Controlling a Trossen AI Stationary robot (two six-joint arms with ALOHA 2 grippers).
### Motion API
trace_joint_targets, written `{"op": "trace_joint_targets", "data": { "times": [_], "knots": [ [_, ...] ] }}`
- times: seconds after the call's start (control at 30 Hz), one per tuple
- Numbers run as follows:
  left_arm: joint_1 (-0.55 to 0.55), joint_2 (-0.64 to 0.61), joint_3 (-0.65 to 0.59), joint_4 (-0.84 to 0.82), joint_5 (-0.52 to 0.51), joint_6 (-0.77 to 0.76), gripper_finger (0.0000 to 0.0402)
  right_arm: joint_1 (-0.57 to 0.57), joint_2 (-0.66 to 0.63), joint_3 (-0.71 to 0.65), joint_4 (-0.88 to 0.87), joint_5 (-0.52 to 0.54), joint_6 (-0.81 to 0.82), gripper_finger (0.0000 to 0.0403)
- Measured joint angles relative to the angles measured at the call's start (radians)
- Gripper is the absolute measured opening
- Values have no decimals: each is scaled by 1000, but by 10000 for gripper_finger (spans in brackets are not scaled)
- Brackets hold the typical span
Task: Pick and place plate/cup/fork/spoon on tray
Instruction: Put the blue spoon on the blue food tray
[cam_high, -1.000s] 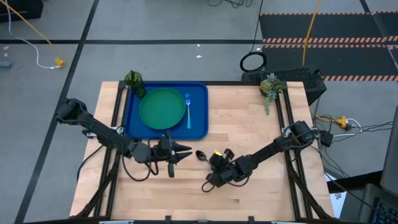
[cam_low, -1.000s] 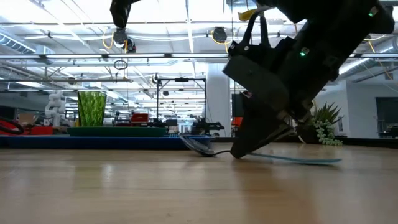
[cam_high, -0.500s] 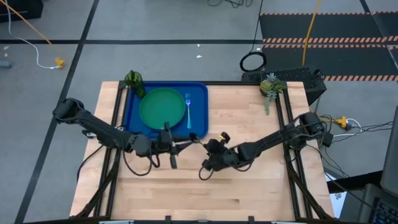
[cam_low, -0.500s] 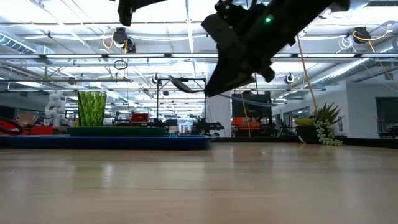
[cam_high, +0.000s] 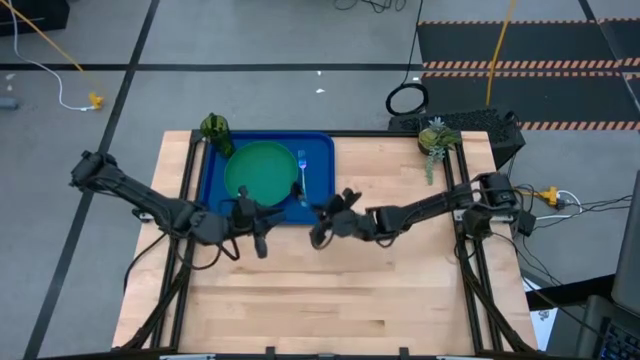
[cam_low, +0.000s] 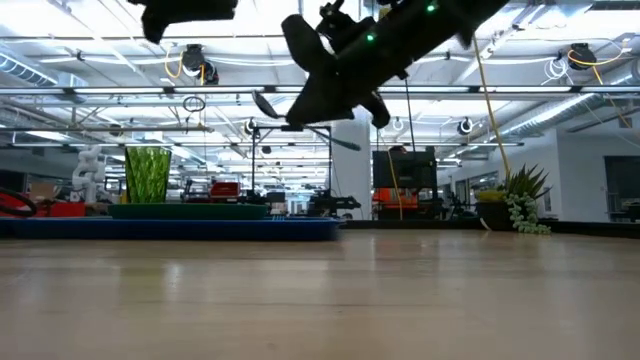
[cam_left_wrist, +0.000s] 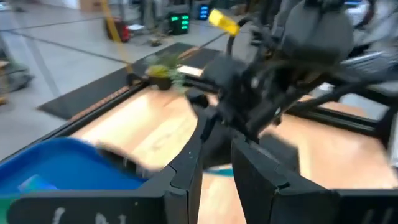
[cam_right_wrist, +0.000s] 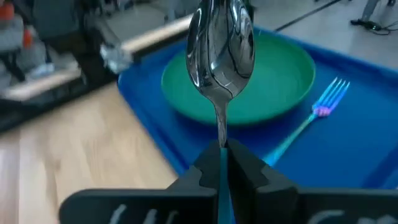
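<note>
The blue tray (cam_high: 320, 150) lies at the table's far left, with the green plate (cam_high: 262, 172) and the fork (cam_high: 302, 178) in it. The olive-green cup (cam_high: 215, 128) stands at the tray's far left corner. My right gripper (cam_high: 325, 222) is by the tray's near right corner, shut on the spoon (cam_right_wrist: 222, 43), above the table (cam_low: 320, 90). My left gripper (cam_high: 270, 215) hovers over the tray's near edge, open and empty (cam_left_wrist: 217, 174), its fingers pointing toward the right gripper. My right gripper pinches the spoon's light blue handle (cam_right_wrist: 221, 163), just behind the neck, between its two fingers (cam_right_wrist: 249, 177). The fingers lie along the handle, coming from the table's right. The dark bowl (cam_low: 268, 105) sticks out ahead of the fingertips toward the tray. The spoon is lifted clear of the table.
A small potted plant (cam_high: 437, 138) stands at the table's far right corner. Black frame rails (cam_high: 455, 200) run along the table's left and right sides. The near half of the wooden tabletop (cam_high: 350, 310) is bare.
My right gripper has lifted the spoon off the table and carried it up and toward the far left, to the tray's near right corner. My left gripper has drawn back toward the table's left and far edge.
</note>
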Motion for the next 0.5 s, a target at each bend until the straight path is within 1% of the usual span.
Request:
{"op": "trace_joint_targets", "data": {
  "times": [0.1,0.2,0.37,0.5],
  "knots": [
    [-15,-31,0,-67,-86,-43,88,-31,0,0,62,29,14,0],
    [-27,-59,0,-87,-157,-48,88,-61,23,1,180,40,23,0],
    [-33,-74,0,-87,-166,-19,88,-105,80,2,311,-1,50,0],
    [-33,-73,0,-87,-166,-14,88,-139,109,10,367,55,37,0]
  ]
}}
